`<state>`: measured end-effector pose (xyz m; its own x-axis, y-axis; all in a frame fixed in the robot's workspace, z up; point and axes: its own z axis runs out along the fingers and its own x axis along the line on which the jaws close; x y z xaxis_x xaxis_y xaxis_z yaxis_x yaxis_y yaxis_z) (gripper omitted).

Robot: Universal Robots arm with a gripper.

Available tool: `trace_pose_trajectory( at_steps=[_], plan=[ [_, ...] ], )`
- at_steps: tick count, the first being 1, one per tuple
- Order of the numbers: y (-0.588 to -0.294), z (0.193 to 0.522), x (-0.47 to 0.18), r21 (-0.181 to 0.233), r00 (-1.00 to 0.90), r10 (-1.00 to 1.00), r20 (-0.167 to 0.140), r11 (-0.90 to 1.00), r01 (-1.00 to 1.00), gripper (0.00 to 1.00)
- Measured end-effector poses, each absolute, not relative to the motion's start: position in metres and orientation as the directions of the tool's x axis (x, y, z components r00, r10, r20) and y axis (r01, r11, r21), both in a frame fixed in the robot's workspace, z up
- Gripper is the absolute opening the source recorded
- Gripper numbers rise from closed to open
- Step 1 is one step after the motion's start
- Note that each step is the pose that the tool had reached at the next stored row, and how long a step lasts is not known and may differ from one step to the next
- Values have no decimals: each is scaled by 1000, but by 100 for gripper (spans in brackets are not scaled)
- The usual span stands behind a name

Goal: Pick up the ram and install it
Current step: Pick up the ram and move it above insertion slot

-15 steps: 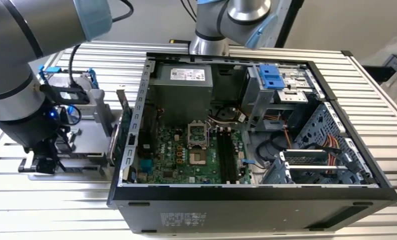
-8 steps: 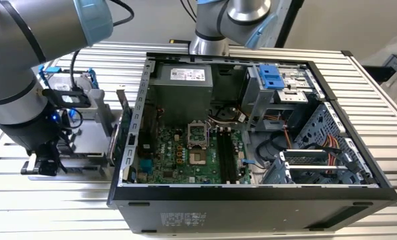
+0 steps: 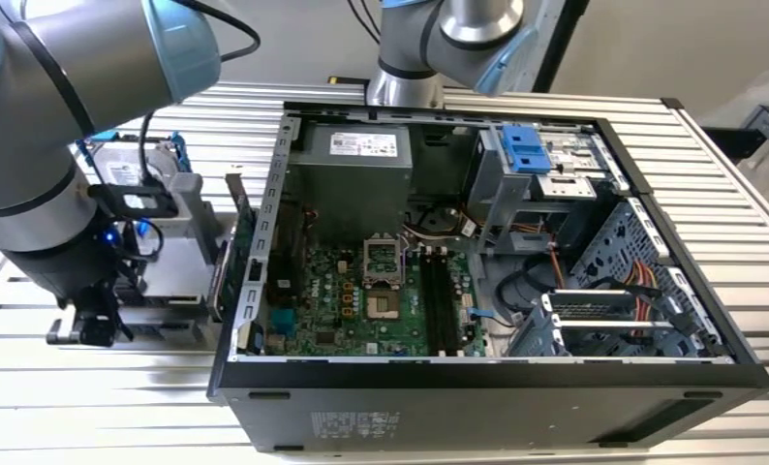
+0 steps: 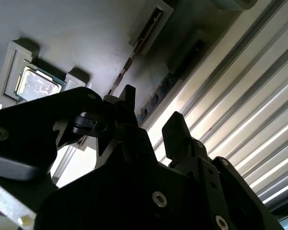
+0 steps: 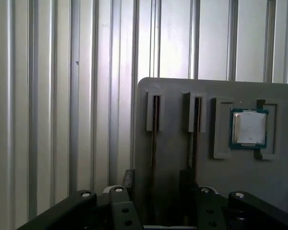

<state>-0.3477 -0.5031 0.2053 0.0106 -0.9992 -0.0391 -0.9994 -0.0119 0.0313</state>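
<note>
Two ram sticks stand on edge in slots of a grey holder tray (image 5: 173, 96); one stick (image 5: 155, 125) lines up with the gap between my fingers and the other (image 5: 196, 125) is beside it. In the second wrist view a ram stick (image 4: 147, 32) shows as a thin dark strip ahead of the fingertips. My gripper (image 5: 157, 179) (image 4: 152, 112) is open, its black fingers apart just short of the sticks and holding nothing. In the exterior view the gripper (image 3: 94, 325) hangs low over the tray at the left of the open computer case (image 3: 488, 373), whose black memory slots (image 3: 437, 300) lie on the green motherboard.
A square silver processor chip (image 5: 249, 127) (image 4: 37, 84) sits in a pocket of the same tray. A silver drive in a blue frame (image 3: 133, 170) stands behind the arm. The ribbed metal table (image 5: 48, 96) surrounds everything. Cables and drive cages (image 3: 617, 291) crowd the case's right side.
</note>
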Motion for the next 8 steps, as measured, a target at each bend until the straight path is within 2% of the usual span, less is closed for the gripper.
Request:
trace_pose_trajectory(
  at_steps=[8],
  plan=[
    [-503, 197, -349, 31, 11, -999, -39, -12, -999, 100]
  ],
)
